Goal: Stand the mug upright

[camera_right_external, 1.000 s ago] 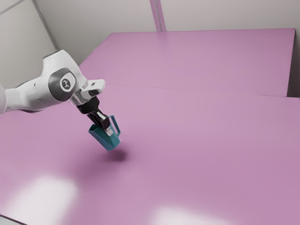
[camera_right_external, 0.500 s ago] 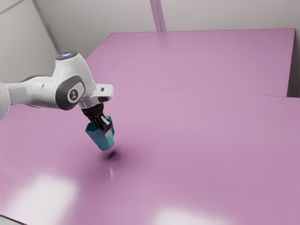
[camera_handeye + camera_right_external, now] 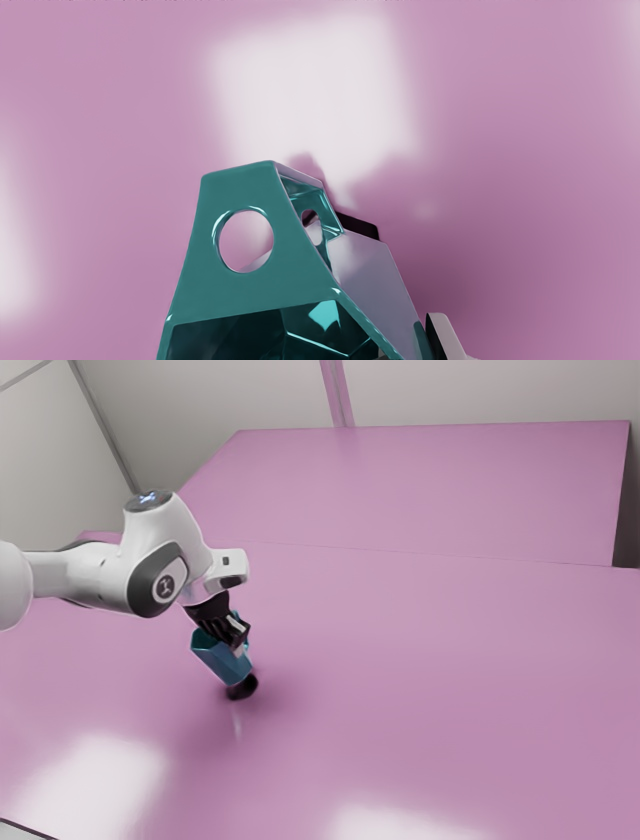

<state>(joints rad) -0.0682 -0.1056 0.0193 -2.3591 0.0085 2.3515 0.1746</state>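
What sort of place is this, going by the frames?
Looks like a simulated, sparsely furnished test room: plain grey panelled walls, a glossy pink tabletop, and a white jointed robot arm reaching over it.

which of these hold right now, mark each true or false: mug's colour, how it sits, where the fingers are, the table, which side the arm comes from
1. The mug is teal. True.
2. The mug stands fully upright. False: it leans, its open end tipped toward the exterior view's left.
3. The fingers are clear of the mug. False: they are shut on it.
4. The table is pink. True.
5. The arm comes in from the exterior view's right. False: it comes from the left.
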